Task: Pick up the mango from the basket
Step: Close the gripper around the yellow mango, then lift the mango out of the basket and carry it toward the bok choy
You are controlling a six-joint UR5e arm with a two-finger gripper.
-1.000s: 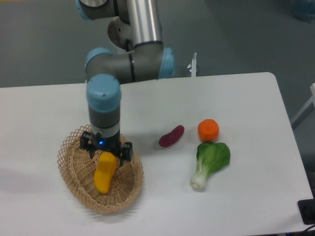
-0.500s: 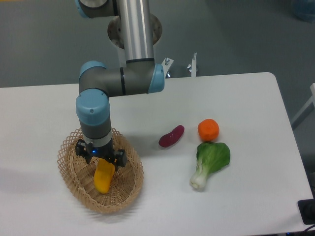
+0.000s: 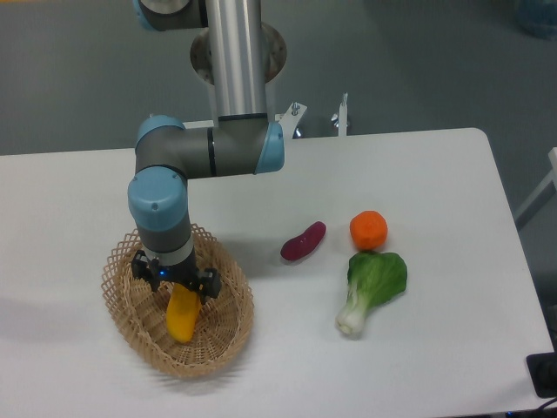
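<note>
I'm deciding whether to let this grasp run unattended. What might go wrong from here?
1. The gripper sits over only the upper end of the mango; held that far off-centre, the fruit may swing or slip on lifting.
2. The gripper hangs low inside the basket; its fingers might catch the wicker and drag the light basket up or sideways.
3. The jaws are still open, so a lift now may come up empty.
</note>
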